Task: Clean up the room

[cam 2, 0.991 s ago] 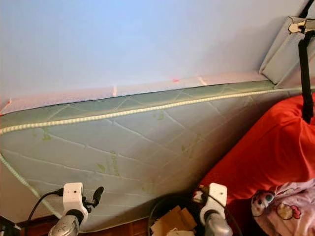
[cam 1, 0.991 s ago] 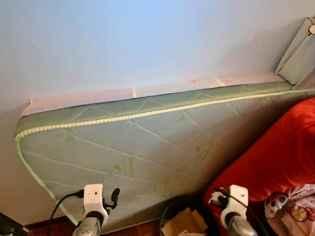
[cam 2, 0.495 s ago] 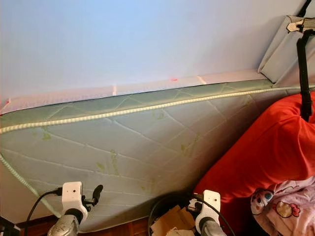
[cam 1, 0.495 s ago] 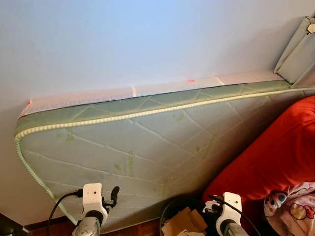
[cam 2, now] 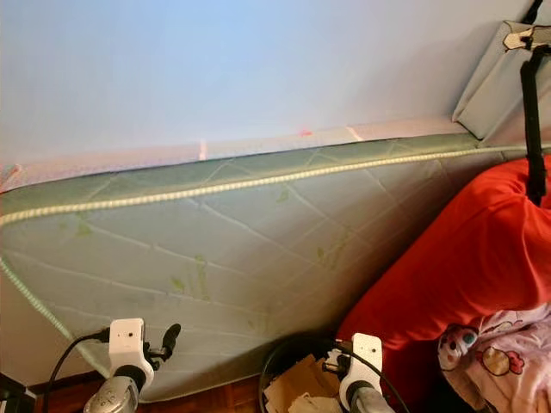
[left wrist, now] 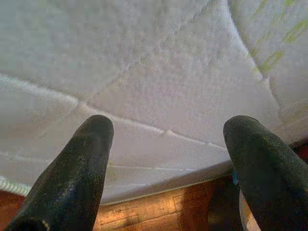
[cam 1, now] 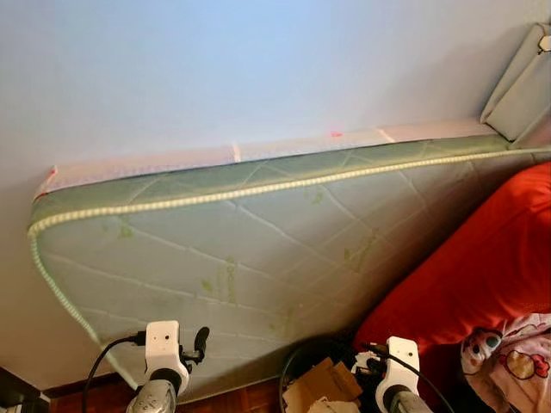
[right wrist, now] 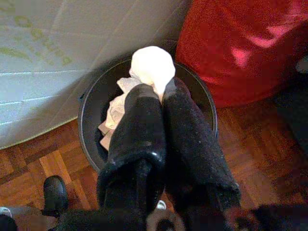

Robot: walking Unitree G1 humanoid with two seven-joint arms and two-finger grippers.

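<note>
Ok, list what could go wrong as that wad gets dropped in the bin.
The right gripper pinches a white paper wad over the black bin, near its far rim; released there, it might bounce out towards the mattress. The bin already holds cardboard and paper, so the wad may roll off.

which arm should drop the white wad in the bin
Right. The right gripper is shut on the white wad, above the black bin. The left gripper is open, facing the mattress.

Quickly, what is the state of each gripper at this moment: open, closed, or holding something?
Left gripper: open, holding nothing, in front of the mattress.
Right gripper: closed on a white wad of paper, above the black bin.
</note>
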